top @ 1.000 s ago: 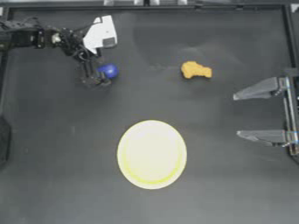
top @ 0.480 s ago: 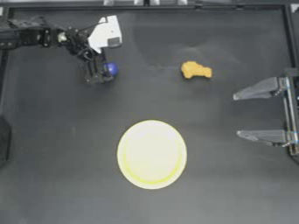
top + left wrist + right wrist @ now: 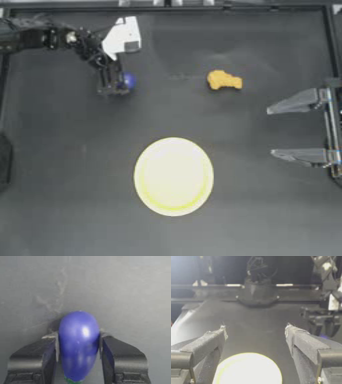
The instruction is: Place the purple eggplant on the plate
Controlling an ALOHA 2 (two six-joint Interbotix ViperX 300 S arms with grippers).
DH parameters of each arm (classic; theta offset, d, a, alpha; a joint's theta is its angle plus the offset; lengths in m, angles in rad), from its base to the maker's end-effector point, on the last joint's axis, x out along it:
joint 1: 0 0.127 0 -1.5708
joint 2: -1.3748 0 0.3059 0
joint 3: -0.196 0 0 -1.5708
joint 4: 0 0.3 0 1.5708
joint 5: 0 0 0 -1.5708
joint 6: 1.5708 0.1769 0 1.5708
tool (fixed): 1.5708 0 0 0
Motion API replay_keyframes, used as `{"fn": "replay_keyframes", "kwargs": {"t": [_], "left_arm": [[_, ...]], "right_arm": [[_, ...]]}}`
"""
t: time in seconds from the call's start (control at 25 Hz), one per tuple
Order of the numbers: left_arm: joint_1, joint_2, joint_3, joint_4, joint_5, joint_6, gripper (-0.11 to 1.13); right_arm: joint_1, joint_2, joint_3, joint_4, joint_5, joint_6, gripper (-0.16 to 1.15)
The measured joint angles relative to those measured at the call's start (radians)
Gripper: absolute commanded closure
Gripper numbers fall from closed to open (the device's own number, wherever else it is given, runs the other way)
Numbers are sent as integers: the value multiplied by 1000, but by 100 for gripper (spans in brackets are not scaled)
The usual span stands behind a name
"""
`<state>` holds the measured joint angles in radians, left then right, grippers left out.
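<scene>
Table (image 3: 60,210): dark, flat, bearing everything else in the overhead view.

Plate (image 3: 174,176): pale yellow oval with brighter yellow-green rim, lying a little toward 6 o'clock from the table's middle; seen again in the right wrist view (image 3: 248,370) between that arm's own fingers, farther off on the table.

Right gripper (image 3: 304,128): parked at the 3 o'clock edge, fingers spread wide apart, holding nothing, well apart from the plate.

Left gripper (image 3: 115,83): reaching in from 9 o'clock to the 10 o'clock part of the table, fingers (image 3: 38,356) clamped on both flanks of the purple eggplant.

Orange-yellow piece (image 3: 223,80): lumpy, lying toward 1 o'clock from the plate, well apart from both grippers.

Purple eggplant (image 3: 128,81): glossy blue-purple, held between the left fingers, at 11 o'clock from the plate and well apart from it; in the left wrist view (image 3: 78,343) rounded end pointing away from the wrist, tiny green end toward it.
</scene>
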<state>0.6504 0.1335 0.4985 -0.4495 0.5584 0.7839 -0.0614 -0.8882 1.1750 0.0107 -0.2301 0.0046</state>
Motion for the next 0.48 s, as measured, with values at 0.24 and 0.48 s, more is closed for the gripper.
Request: {"fn": "replay_keyframes", "kwargs": {"t": [0.24, 0.48], "left_arm": [[-109, -100, -15, -3, 8, 0, 73], [-235, -178, -15, -3, 8, -9, 73]], "right_arm": [[0, 0, -2, 8, 0, 0, -2], [0, 0, 0, 8, 3, 0, -2]]}}
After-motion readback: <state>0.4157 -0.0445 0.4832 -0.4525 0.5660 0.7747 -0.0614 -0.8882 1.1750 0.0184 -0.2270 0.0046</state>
